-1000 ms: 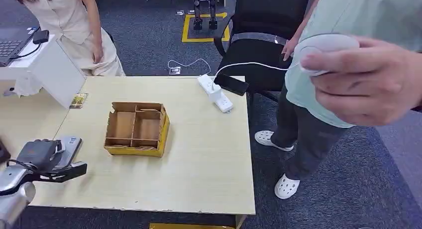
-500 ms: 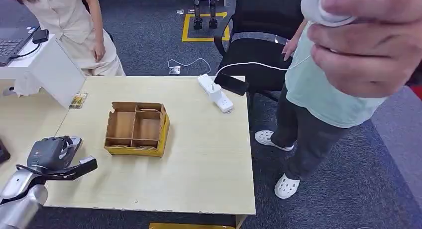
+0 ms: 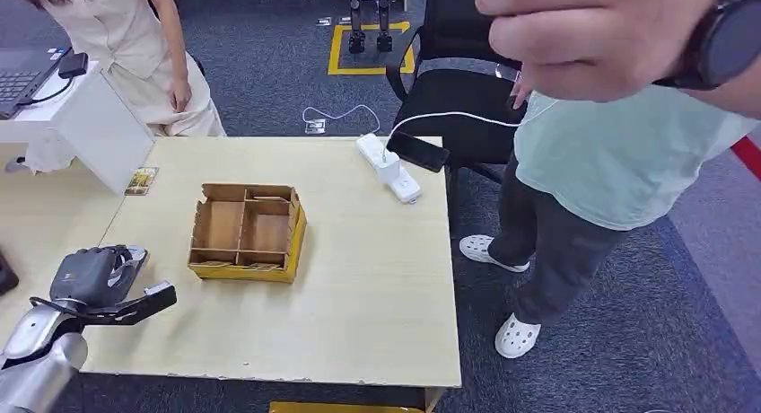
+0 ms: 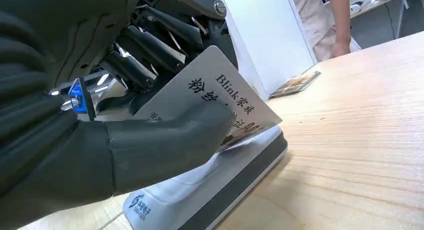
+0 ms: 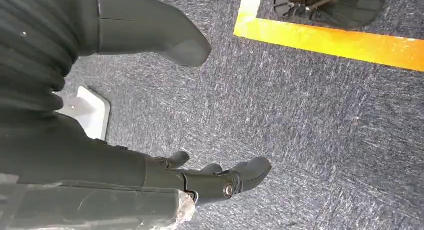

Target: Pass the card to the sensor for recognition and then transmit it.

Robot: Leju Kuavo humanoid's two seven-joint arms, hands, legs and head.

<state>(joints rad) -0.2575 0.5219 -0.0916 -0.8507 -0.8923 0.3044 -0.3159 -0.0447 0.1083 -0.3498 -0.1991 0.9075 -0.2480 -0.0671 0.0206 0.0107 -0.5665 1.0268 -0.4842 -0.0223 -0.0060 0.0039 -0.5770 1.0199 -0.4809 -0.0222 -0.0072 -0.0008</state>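
On the wooden table (image 3: pixel 359 278), the left robot hand (image 4: pixel 115 120) pinches the card (image 4: pixel 220 97) just above the sensor (image 4: pixel 210 190)

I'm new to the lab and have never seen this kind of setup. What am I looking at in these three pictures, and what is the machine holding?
This is a humanoid robot with two arms, each ending in a hand. The wide picture comes from a camera high on its body, looking down at a wooden table. On the table are a cardboard box with compartments, a white power strip and a small card near the far left corner. People stand around, and one person's hand is close to the camera.

The other two pictures come from cameras at the wrists. The left hand pinches a white card between thumb and fingers, just above a flat sensor on the table. The right hand hangs over grey carpet, fingers apart, holding nothing.
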